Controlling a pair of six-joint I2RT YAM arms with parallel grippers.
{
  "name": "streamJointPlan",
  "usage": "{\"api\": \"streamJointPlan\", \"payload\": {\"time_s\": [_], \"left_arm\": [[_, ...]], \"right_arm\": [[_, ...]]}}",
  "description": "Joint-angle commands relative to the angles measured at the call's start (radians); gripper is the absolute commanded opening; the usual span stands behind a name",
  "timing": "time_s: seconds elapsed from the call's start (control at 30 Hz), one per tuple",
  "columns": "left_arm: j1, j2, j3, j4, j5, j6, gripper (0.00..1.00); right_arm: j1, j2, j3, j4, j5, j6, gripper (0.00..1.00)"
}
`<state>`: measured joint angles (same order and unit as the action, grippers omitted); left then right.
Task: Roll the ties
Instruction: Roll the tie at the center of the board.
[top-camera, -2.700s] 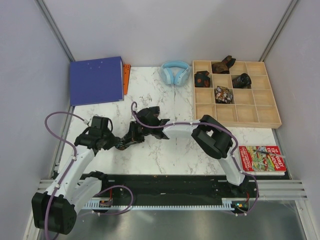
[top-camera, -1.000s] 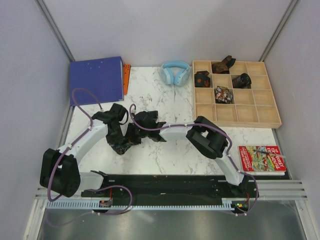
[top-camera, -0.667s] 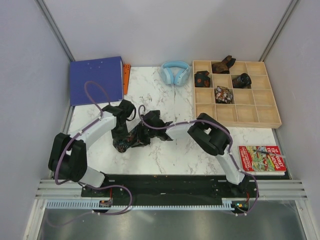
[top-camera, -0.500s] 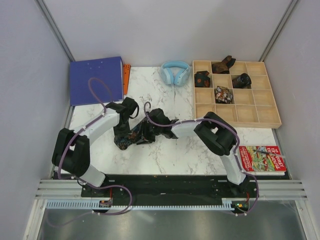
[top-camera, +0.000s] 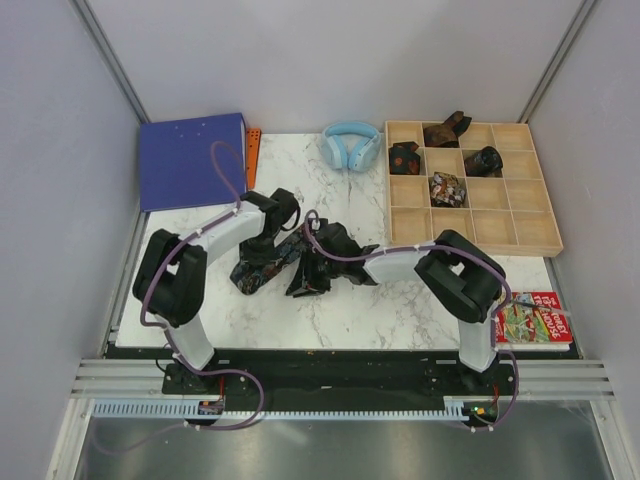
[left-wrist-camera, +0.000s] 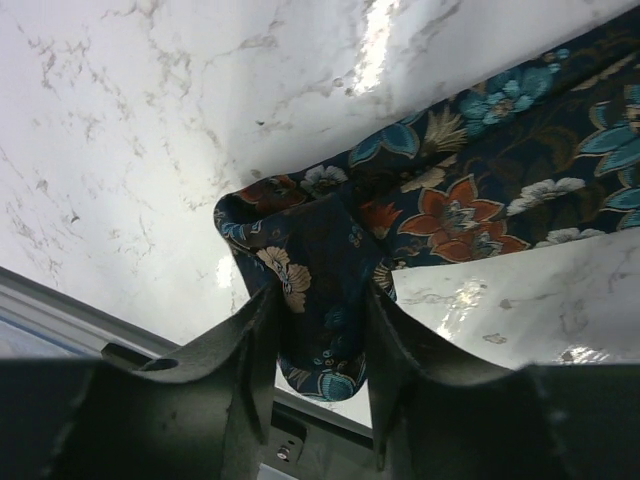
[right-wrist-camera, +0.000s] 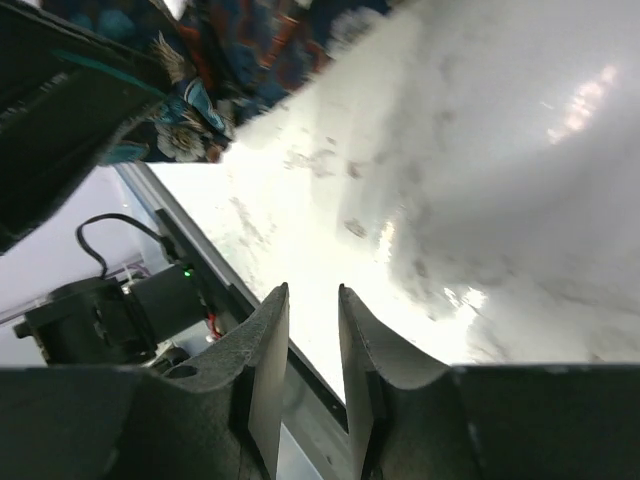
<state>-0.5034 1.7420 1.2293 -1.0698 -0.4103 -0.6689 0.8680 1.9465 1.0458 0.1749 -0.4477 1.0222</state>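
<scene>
A dark floral tie (top-camera: 258, 272) lies bunched on the marble table near the centre. In the left wrist view a folded loop of the tie (left-wrist-camera: 450, 210) fills the gap between my left gripper's (left-wrist-camera: 320, 295) fingers, which are loosening around it. From above, the left gripper (top-camera: 266, 256) points down onto the bundle. My right gripper (top-camera: 303, 283) sits just right of the tie. Its fingers (right-wrist-camera: 312, 292) stand a little apart with only bare table between them, and the tie (right-wrist-camera: 200, 95) is off to their upper left. Several rolled ties (top-camera: 447, 188) sit in the wooden box.
The wooden compartment box (top-camera: 470, 245) stands at the back right. Light-blue headphones (top-camera: 350, 145) lie at the back centre. A blue binder (top-camera: 193, 160) with an orange strip (top-camera: 253, 155) beside it is at the back left. A red book (top-camera: 530, 318) lies front right.
Both arms have shifted right, and the tie bundle has moved right with them. The right gripper's fingers have parted slightly.
</scene>
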Motion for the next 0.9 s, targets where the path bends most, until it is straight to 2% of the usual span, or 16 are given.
{"api": "streamJointPlan", "payload": {"time_s": [0.0,0.3,0.53,0.57,0.63,0.73,0.87], "left_arm": [[-0.021,0.051,0.076,-0.009,0.007,-0.046,0.49],[-0.034,0.042,0.154,-0.012,0.065,-0.041,0.61],[-0.024,-0.116,0.156,-0.022,0.071,-0.005,0.67],[-0.006,-0.159,0.153,-0.022,0.064,0.018,0.62],[0.034,-0.202,0.132,-0.022,0.064,0.040,0.60],[0.191,-0.260,0.076,0.014,0.105,0.095,0.56],[0.311,-0.289,-0.019,0.123,0.169,0.167,0.52]], "right_arm": [[-0.011,-0.064,-0.046,0.005,0.023,-0.033,0.34],[-0.015,-0.138,-0.049,-0.061,0.064,-0.070,0.34],[-0.004,-0.179,-0.007,-0.104,0.076,-0.089,0.34],[0.003,-0.181,-0.001,-0.104,0.073,-0.093,0.34],[0.014,-0.173,0.025,-0.104,0.067,-0.102,0.34],[0.039,-0.141,0.078,-0.103,0.041,-0.122,0.34],[0.058,-0.057,0.154,-0.089,-0.012,-0.120,0.34]]}}
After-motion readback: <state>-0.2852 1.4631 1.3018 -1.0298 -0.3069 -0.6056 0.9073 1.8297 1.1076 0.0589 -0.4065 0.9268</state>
